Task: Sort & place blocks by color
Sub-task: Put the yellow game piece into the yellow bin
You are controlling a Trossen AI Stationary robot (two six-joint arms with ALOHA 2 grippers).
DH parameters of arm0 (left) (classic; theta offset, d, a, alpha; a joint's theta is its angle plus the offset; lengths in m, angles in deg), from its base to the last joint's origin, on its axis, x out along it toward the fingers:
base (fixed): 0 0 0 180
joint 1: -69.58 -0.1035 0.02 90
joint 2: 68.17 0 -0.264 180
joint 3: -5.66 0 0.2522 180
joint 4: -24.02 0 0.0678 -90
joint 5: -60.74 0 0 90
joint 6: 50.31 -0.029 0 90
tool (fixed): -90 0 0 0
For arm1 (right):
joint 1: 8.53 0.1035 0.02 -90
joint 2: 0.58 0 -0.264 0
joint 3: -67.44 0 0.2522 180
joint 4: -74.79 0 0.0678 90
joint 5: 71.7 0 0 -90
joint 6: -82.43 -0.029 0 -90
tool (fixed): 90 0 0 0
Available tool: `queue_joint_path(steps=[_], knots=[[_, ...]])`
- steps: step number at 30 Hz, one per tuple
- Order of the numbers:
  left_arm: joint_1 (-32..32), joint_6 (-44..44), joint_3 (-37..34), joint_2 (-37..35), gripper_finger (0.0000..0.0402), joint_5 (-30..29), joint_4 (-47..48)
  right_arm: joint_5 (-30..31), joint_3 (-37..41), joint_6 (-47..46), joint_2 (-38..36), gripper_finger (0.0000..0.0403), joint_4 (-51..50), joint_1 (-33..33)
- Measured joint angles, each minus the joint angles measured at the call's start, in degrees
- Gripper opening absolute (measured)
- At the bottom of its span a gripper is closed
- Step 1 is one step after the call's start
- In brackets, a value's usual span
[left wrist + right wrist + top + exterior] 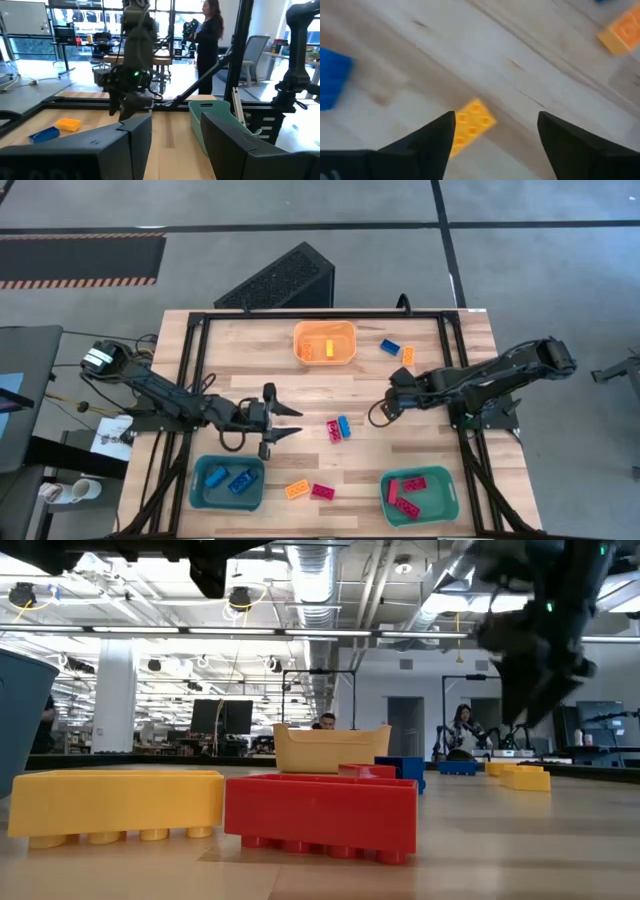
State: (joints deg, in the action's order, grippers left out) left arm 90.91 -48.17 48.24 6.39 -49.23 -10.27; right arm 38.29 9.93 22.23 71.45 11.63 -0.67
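Right gripper (495, 145) spread, nothing pinched; yellow block (470, 125) just beside its finger. Likely light, stiff, slick plastic: pinch the flat long sides. Left gripper (292, 423) parted, empty, at 9 o'clock. Red/blue pair (339, 428) mid-table; orange bin (324, 359) at 12.

A pale wooden plank table (330, 390) framed in black metal rails stands on a grey concrete floor (520, 270) crossed by dark lines. Overhead run silver ducts (320, 580) and long white strip lights (150, 630). Behind, a person in dark clothes (207, 42) stands near a grey office chair (257, 52) and tall windows (80, 15).
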Motion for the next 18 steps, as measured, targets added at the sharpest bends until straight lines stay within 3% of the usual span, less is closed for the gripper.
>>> queue_joint_path(steps=[4, 8, 11, 18], knots=[[0.21, 0.93, 0.00, 0.00, 0.0155, 0.28, 0.14, 0.90, 5.80, -4.45, -2.48, 0.0329, 1.97, -0.79], [1.08, 0.58, 0.01, 0.00, 0.0155, 0.63, 0.20, -1.00, 12.08, -4.67, -6.29, 0.0334, 19.17, -0.67], [1.49, 0.60, 0.02, 0.02, 0.0155, 0.41, 0.43, -1.99, 14.44, -5.05, -7.29, 0.0331, 25.51, -0.66], [1.55, 1.10, 0.04, 0.02, 0.0155, 0.45, -0.25, -1.87, 14.67, -8.58, -2.56, 0.0329, 26.29, -0.94]])
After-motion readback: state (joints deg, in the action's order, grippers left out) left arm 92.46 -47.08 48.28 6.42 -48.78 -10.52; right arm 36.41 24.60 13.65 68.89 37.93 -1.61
